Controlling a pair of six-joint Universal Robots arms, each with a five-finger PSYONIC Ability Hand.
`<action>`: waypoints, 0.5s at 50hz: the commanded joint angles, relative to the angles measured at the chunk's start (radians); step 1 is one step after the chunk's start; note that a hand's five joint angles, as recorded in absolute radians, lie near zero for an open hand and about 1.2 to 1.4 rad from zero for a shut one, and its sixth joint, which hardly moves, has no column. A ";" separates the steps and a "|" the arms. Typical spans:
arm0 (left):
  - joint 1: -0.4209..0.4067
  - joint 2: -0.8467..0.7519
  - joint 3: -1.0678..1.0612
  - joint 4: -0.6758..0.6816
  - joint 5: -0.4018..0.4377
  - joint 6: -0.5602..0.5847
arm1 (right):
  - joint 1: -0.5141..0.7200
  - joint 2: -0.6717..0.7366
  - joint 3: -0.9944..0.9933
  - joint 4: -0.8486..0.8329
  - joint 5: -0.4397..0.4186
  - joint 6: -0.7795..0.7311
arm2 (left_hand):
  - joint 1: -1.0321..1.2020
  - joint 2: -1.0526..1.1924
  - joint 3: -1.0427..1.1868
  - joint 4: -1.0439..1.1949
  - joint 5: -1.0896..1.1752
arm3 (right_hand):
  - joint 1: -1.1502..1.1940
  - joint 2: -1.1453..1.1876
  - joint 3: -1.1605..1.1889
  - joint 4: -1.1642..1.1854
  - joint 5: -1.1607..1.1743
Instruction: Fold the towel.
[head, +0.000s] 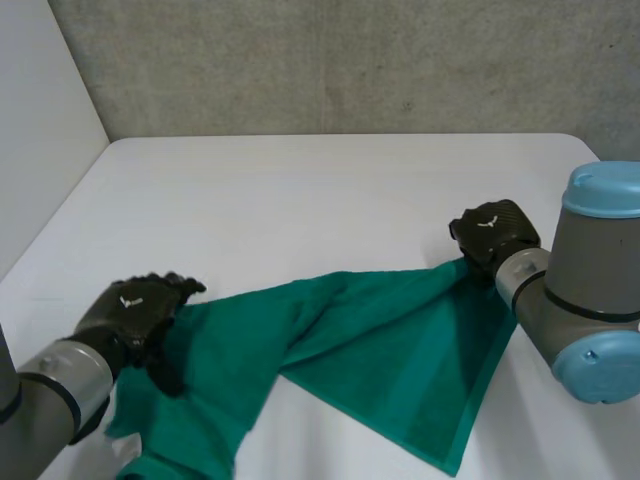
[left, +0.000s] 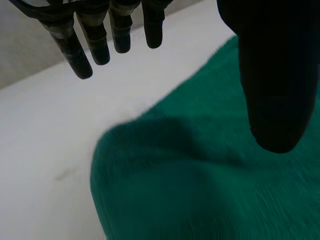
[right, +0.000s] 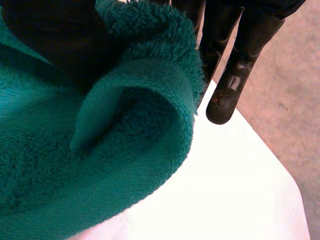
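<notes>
Towel (head: 400, 340) runs left–right. Right hand (head: 492, 232) pinches its far-right corner. Left hand (head: 135, 305), fingers straight and empty, is over the left end.

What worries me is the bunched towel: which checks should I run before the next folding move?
1. Right robot hand holding a towel corner: ok, cloth pinched between thumb and fingers.
2. Left robot hand holding the towel: not ok, fingers straight, thumb over the cloth, nothing pinched.
3. Towel lying flat: not ok, creased and bunched toward the left robot hand.
4. Towel's near edge on the table: cannot tell, it runs out of the head view.
</notes>
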 joint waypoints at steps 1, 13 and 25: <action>-0.013 -0.121 -0.024 0.011 -0.004 0.007 | -0.051 0.003 0.023 -0.002 -0.003 -0.004 | 0.196 0.185 0.175 0.184 0.165 | 0.427 0.219 0.218 0.207 0.242; -0.027 -0.327 0.230 0.159 -0.019 0.183 | -0.080 0.002 -0.109 -0.003 0.002 -0.056 | 1.207 1.195 1.185 1.194 1.175 | 0.427 0.219 0.218 0.207 0.242; -0.090 -0.100 0.381 0.052 -0.070 0.091 | -0.083 -0.133 -0.181 0.141 -0.001 -0.108 | 1.207 1.195 1.185 1.194 1.175 | 0.427 0.219 0.218 0.207 0.242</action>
